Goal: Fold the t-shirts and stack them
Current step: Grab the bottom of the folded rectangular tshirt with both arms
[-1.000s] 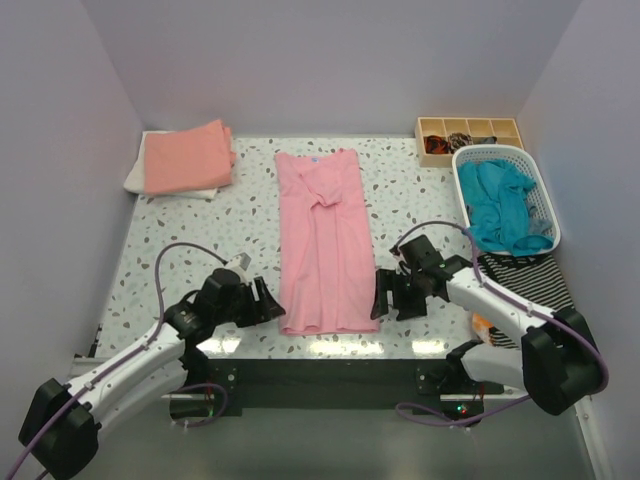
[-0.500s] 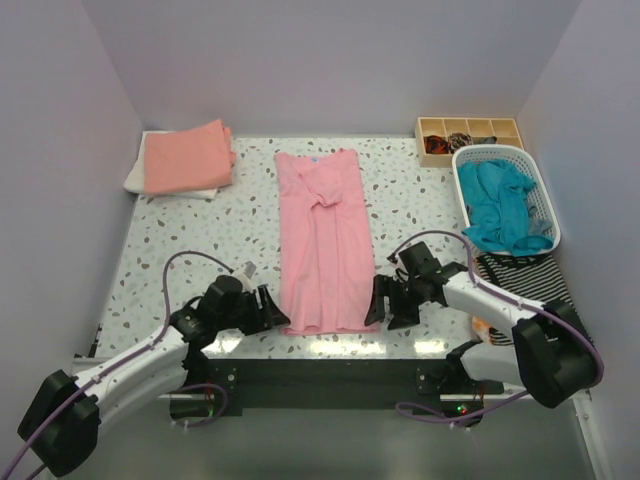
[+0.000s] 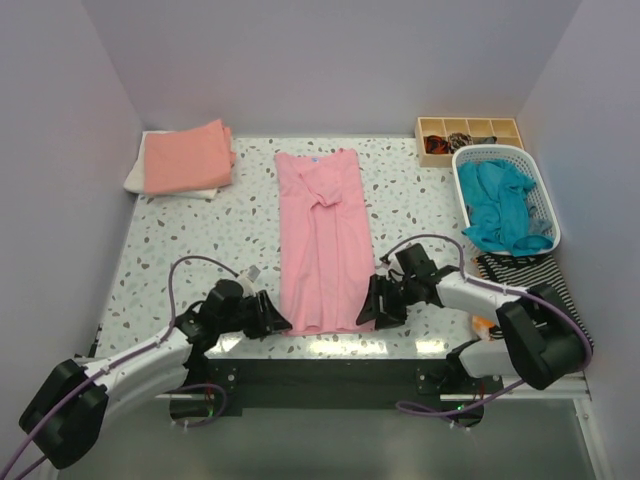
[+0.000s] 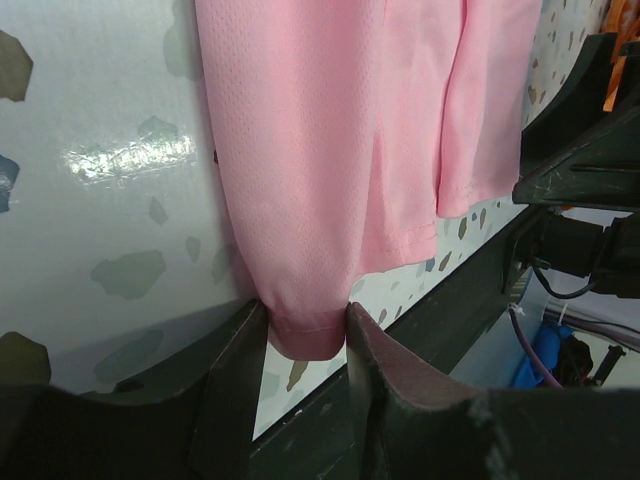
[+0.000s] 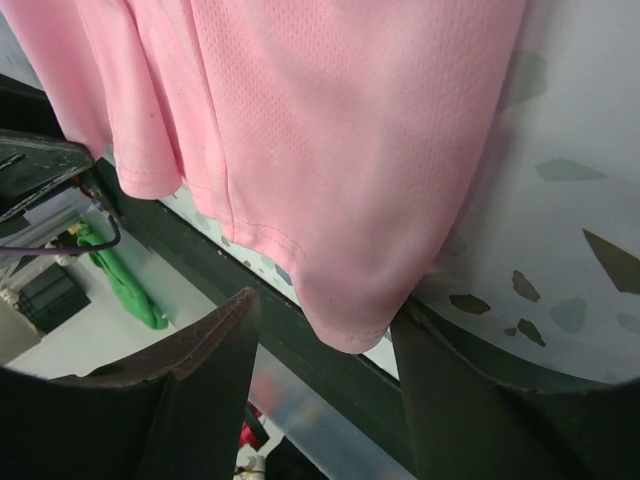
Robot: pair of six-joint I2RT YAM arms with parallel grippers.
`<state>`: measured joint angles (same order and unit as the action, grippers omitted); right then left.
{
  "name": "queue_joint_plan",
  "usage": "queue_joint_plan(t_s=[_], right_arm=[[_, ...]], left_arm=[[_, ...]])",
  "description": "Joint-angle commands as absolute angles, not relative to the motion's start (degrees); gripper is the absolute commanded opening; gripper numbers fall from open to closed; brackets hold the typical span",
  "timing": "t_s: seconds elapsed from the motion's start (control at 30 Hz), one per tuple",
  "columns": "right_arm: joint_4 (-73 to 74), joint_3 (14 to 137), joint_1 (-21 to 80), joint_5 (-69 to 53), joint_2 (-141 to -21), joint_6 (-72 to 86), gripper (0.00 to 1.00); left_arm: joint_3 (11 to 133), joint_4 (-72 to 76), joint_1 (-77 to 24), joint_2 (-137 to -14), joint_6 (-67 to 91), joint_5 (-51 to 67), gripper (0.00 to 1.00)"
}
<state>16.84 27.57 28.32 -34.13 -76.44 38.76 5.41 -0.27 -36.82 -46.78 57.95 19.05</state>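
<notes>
The light pink t-shirt [image 3: 320,240] lies as a long narrow strip down the middle of the table, neck at the far end and hem at the near edge. My left gripper [image 3: 275,320] is at the hem's left corner. In the left wrist view [image 4: 305,325] its jaws press the pink hem corner [image 4: 308,335] from both sides. My right gripper [image 3: 372,305] is at the hem's right corner. In the right wrist view [image 5: 320,310] its jaws stand wide, and the pink corner [image 5: 350,325] touches only the right finger. A salmon-orange tee [image 3: 186,155] lies folded on a white one [image 3: 135,180] at the back left. A teal tee [image 3: 500,205] lies in the basket.
A white basket [image 3: 545,215] stands at the right. A wooden divided box [image 3: 468,132] is behind it. A striped cloth [image 3: 530,278] lies in front of the basket. The table's black front edge [image 3: 320,370] runs just below the pink hem.
Both grippers have slid inward and toward the near edge, reaching the two hem corners of the pink tee. The left jaws now have the corner between them.
</notes>
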Motion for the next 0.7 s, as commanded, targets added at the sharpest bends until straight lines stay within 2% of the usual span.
queue_joint_plan(t_s=[0.0, 0.13, 0.17, 0.23, 0.27, 0.3, 0.37, 0.67], right_arm=[[12.49, 24.52, 28.3, -31.73, -79.54, 39.2, 0.55], [11.69, 24.43, 28.3, -31.64, -81.12, 38.85, 0.41], [11.78, 24.43, 28.3, -31.47, -81.47, 38.67, 0.33], [12.04, 24.35, 28.3, -30.77, -81.3, 38.5, 0.23], [12.13, 24.35, 28.3, -30.5, -81.12, 38.32, 0.14], [12.22, 24.26, 28.3, -30.41, -80.86, 38.32, 0.08], [11.87, 24.17, 28.39, -30.76, -80.34, 38.15, 0.0], [15.28, 27.76, 28.3, -31.64, -70.76, 36.22, 0.0]], left_arm=[[2.82, 1.12, -37.35, -48.77, 58.18, 20.04, 0.42], [2.46, 3.69, -37.53, -50.45, 58.36, 20.39, 0.32], [2.46, 4.3, -37.53, -50.71, 58.27, 20.39, 0.23], [2.64, 4.75, -37.53, -51.41, 58.18, 20.48, 0.15], [2.81, 4.57, -37.62, -51.5, 58.01, 20.48, 0.05], [3.25, 4.48, -37.62, -51.5, 57.75, 20.39, 0.0], [4.13, 3.09, -37.62, -51.42, 56.7, 19.69, 0.0], [15.63, -6.59, -37.62, -48.52, 51.95, 15.29, 0.0]])
